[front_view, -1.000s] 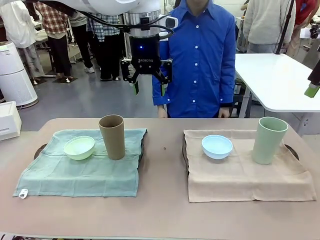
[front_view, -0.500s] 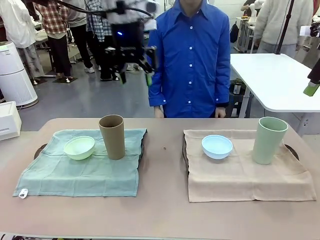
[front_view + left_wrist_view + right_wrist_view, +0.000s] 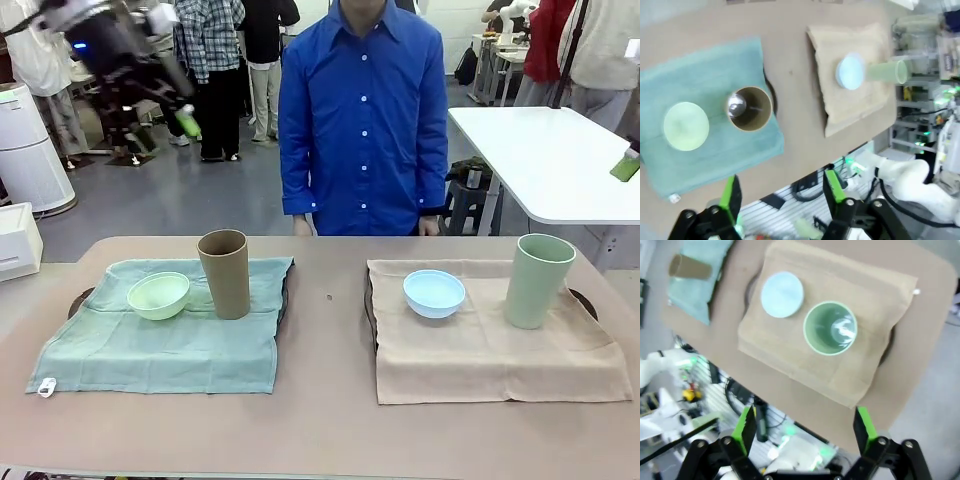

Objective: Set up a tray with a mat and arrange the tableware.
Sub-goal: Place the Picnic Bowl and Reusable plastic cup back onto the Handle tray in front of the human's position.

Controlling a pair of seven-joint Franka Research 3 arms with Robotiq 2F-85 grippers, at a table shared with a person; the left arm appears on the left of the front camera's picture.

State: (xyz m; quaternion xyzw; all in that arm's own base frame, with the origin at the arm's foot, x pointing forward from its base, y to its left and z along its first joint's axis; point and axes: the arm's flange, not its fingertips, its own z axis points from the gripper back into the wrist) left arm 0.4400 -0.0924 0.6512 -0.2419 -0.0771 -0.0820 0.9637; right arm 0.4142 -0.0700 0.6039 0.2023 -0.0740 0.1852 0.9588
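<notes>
Two mats lie over dark trays. On the teal mat (image 3: 170, 345) stand a pale green bowl (image 3: 158, 295) and a brown cup (image 3: 224, 272). The beige mat (image 3: 500, 350) carries a light blue bowl (image 3: 434, 292) and a pale green cup (image 3: 538, 280). A tray rim (image 3: 78, 300) peeks out at the left. My left gripper (image 3: 160, 125), blurred, hangs high at the upper left; its wrist view shows it open (image 3: 782, 190) and empty above the brown cup (image 3: 750, 108). My right gripper (image 3: 805, 427) is open and empty, high over the green cup (image 3: 830, 328) and blue bowl (image 3: 782, 294).
A person in a blue shirt (image 3: 362, 120) stands at the table's far edge, hands down. A white table (image 3: 540, 150) sits at the back right and a white appliance (image 3: 25, 150) at the left. Bare tabletop (image 3: 328, 330) runs between the two mats.
My left gripper swung from above the table's middle up and away to the upper left, still open. The tableware and mats stayed put. The person shifted slightly left.
</notes>
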